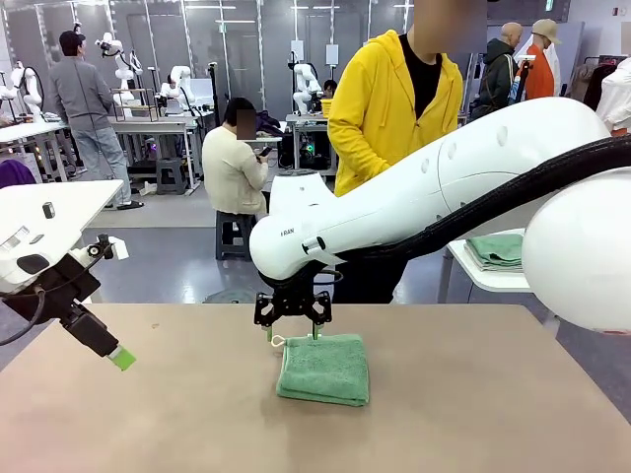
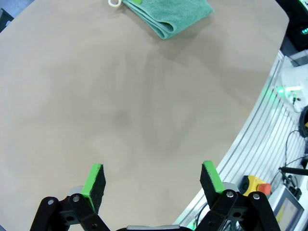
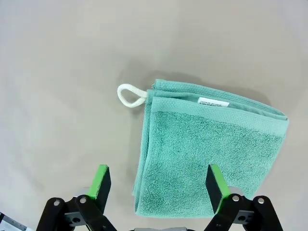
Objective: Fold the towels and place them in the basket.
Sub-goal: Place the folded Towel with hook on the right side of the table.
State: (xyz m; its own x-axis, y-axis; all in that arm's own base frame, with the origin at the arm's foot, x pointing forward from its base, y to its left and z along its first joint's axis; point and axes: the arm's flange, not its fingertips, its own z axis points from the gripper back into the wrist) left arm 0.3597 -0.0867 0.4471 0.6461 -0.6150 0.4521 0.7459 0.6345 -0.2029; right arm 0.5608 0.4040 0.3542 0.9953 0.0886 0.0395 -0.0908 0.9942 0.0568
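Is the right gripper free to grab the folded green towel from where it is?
Probably yes: the right gripper hangs open above the left edge of the green towel, near its white loop, with bare table around and nothing between them.

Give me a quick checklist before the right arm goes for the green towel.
1. Green towel folded and lying flat on the table, loop sticking out: ok.
2. Right gripper open over the towel's left edge: ok.
3. Right gripper centred on the towel: not ok; one pad is over the cloth, the other over bare table.
4. Left gripper open and well aside from the towel: ok.
5. Basket position and the path to it: cannot tell.
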